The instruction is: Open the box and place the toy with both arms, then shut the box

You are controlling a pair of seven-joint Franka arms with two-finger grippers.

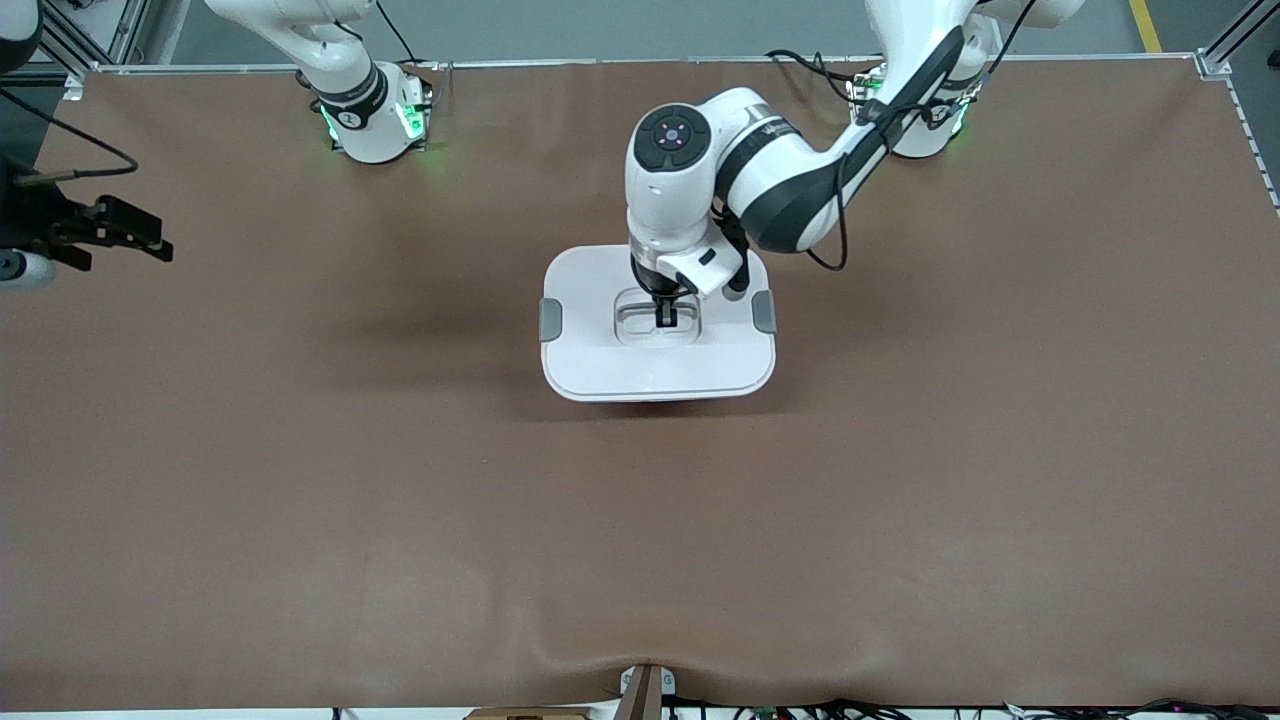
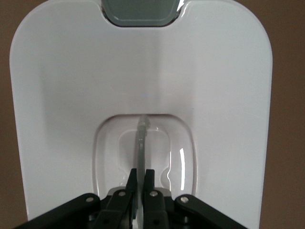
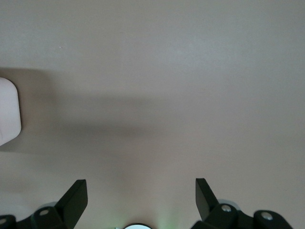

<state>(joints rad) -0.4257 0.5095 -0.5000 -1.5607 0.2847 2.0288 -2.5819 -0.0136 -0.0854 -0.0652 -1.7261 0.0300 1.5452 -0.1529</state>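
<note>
While lid hangs in midair, left gripper [image 1: 666, 312] clamps its handle [image 2: 141, 143], right gripper [image 3: 140, 198] spread, waiting aside.

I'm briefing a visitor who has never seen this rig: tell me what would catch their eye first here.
First, the box's white lid, held up over mid-table, with the left gripper down in the lid's recessed clear handle, jaws shut on that handle. Grey clips sit on the lid's two short ends. The right gripper waits with jaws open above bare table at the right arm's end.
</note>
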